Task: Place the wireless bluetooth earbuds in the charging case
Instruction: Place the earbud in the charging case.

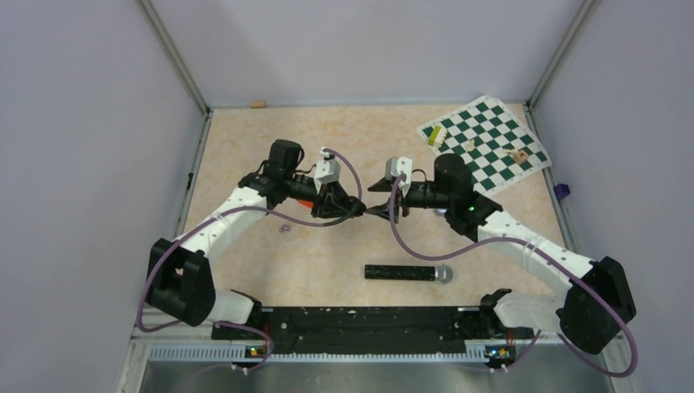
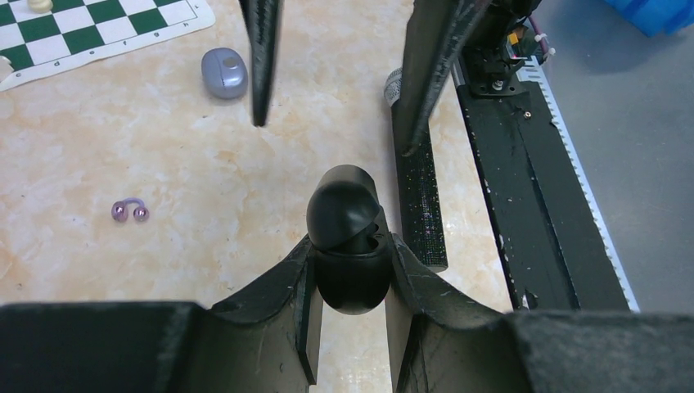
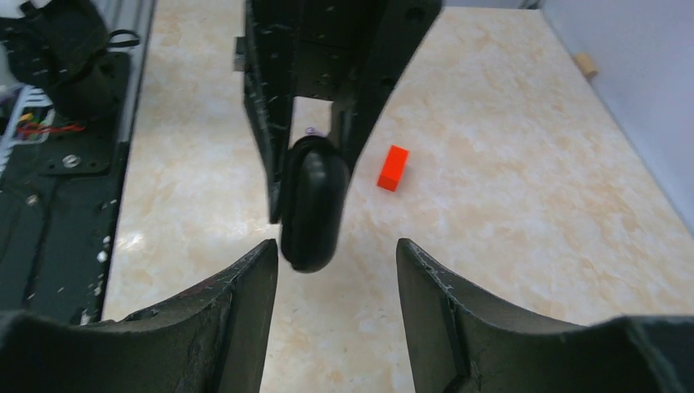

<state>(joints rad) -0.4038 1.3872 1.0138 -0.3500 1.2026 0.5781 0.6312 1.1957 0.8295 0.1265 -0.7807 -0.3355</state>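
Note:
My left gripper (image 1: 356, 209) (image 2: 350, 246) is shut on the charging case (image 2: 348, 246), a glossy black pod held above the table. Its lid is tilted ajar and the inside is dark. The case also shows in the right wrist view (image 3: 311, 205), clamped between the left fingers (image 3: 262, 123). My right gripper (image 1: 378, 209) (image 3: 335, 246) is open and empty. It faces the left gripper, with its left finger close beside the case's end. Its fingers (image 2: 262, 57) hang in front of the case in the left wrist view. The earbuds lie on the table.
A long black microphone (image 1: 407, 273) (image 2: 421, 205) lies near the black front rail (image 1: 360, 319). The tiny purple earbuds (image 1: 286, 228) (image 2: 129, 211), a grey-blue disc (image 2: 223, 72) and a red block (image 3: 393, 168) lie on the table. A chessboard (image 1: 483, 143) lies at the back right.

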